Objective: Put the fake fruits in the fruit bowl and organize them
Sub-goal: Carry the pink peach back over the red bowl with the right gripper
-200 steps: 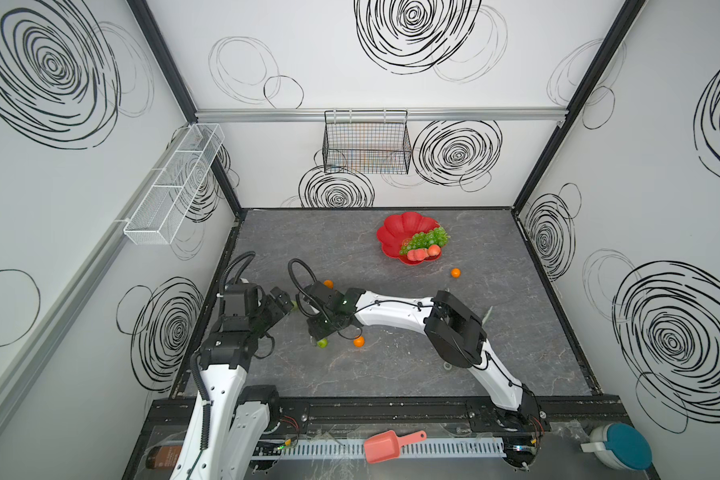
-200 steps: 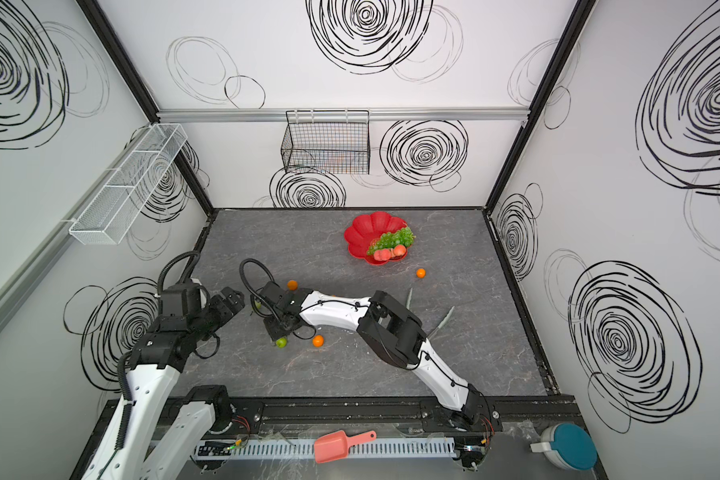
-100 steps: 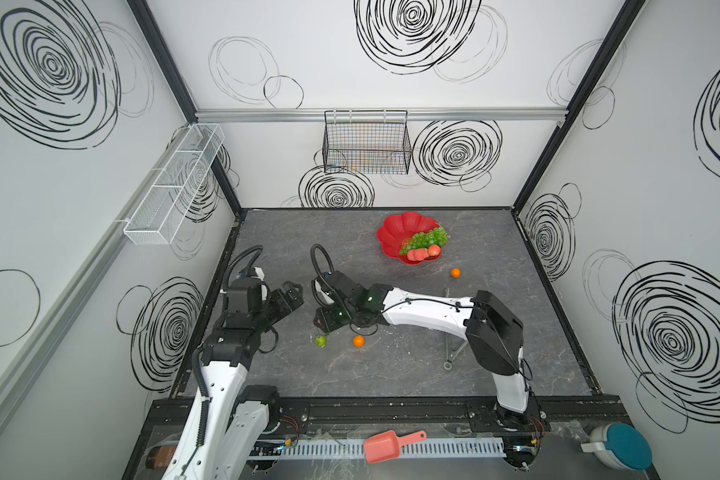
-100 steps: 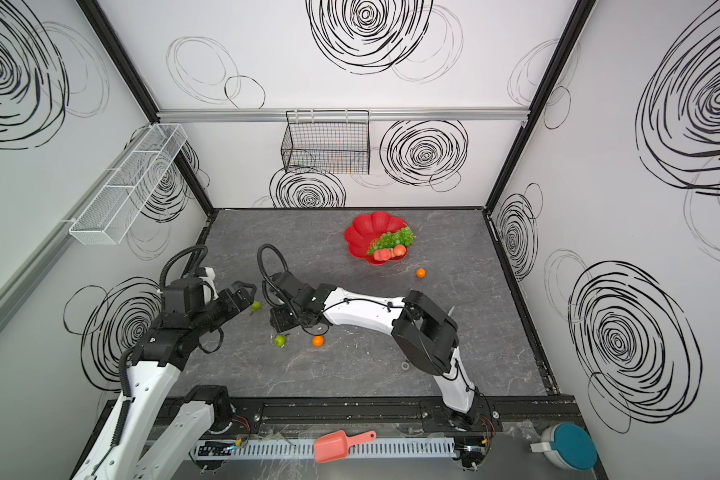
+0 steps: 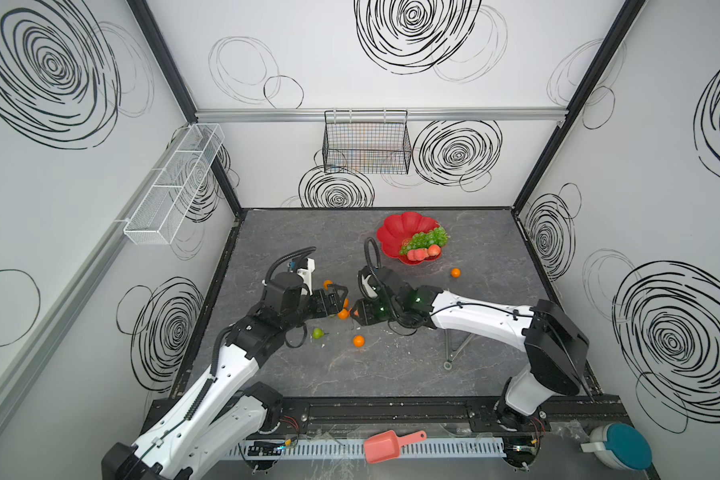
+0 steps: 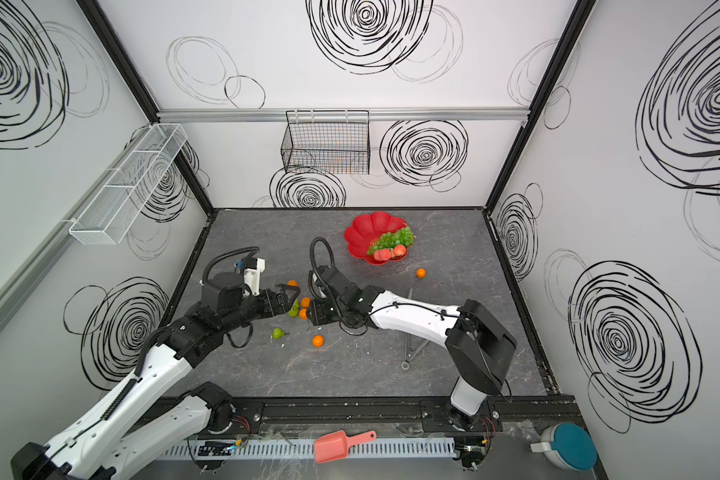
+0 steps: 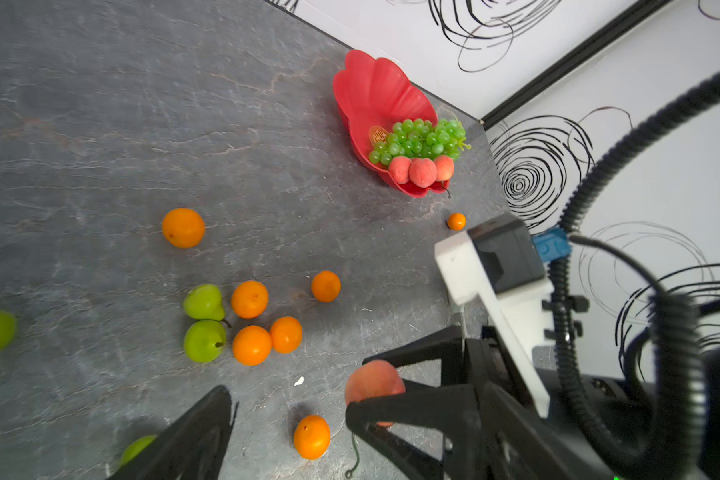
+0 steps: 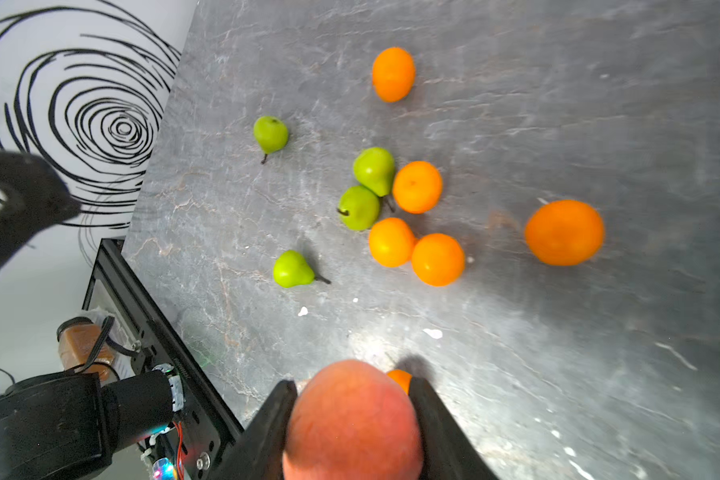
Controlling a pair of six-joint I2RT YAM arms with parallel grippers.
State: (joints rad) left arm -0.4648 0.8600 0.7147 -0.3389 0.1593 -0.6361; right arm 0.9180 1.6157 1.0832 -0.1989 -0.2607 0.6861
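Observation:
The red fruit bowl stands at the back of the table. It holds green grapes and three peaches. My right gripper is shut on another peach, just above the table left of centre; both top views show it there. My left gripper faces it from the left, open with nothing in it. Under and around the two grippers lie several loose oranges and several green pears. One orange sits alone near the bowl, another nearer the front.
A metal tong-like tool lies on the table under my right arm. A salmon scoop and a teal-lidded container sit beyond the front rail. A wire basket hangs on the back wall and a mesh rack on the left wall.
My right gripper has drawn back to the right with the peach in it. My left gripper has reached to the right, up to the fruit cluster.

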